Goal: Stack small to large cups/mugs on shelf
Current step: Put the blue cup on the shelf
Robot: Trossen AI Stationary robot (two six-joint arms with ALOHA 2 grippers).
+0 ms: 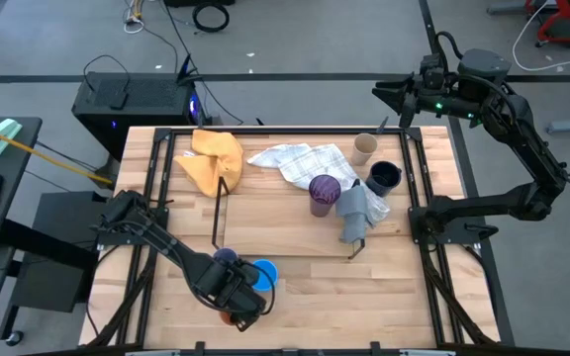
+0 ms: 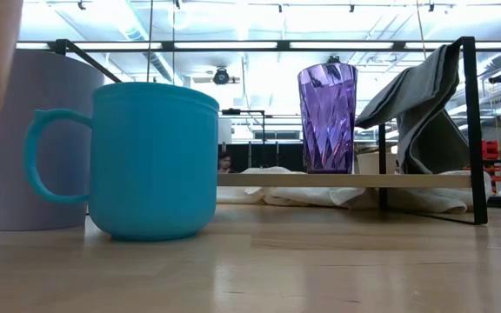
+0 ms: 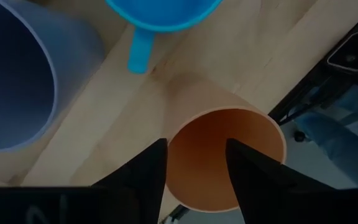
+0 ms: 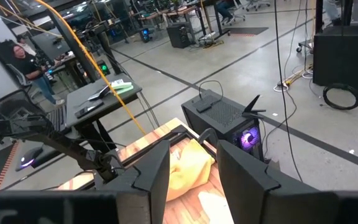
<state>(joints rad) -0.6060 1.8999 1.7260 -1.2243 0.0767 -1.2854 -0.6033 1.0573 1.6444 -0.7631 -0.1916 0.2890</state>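
- Near the low camera, a bright blue plastic mug [image 2: 150,161] with a side handle stands upright on the wooden table [image 1: 295,297], at its near edge.
- Just behind and beside it stands a pale lavender-blue cup [image 2: 37,139], also upright.
- Left gripper [image 3: 194,165] is low at the table's near edge, beside these two; its fingers [image 3: 145,171] hover over the mouth of an orange cup [image 3: 229,149], not yet down on its rim.
- Black thin-rod metal shelf [image 1: 216,213] occupies the middle of the table.
- On its board a faceted purple tumbler [image 2: 327,117] stands upright, with a grey cloth [image 2: 420,113] draped over the rack just beside it.
- Tan cup [image 1: 364,149] and dark navy mug [image 1: 384,177] stand near each other at the far right of the table, outside the shelf.
- Yellow cloth [image 1: 214,158] and white checked cloth [image 1: 300,161] lie at the far side.
- Right gripper [image 4: 191,168] is raised beyond the table's far right corner, fingers parted and holding nothing.
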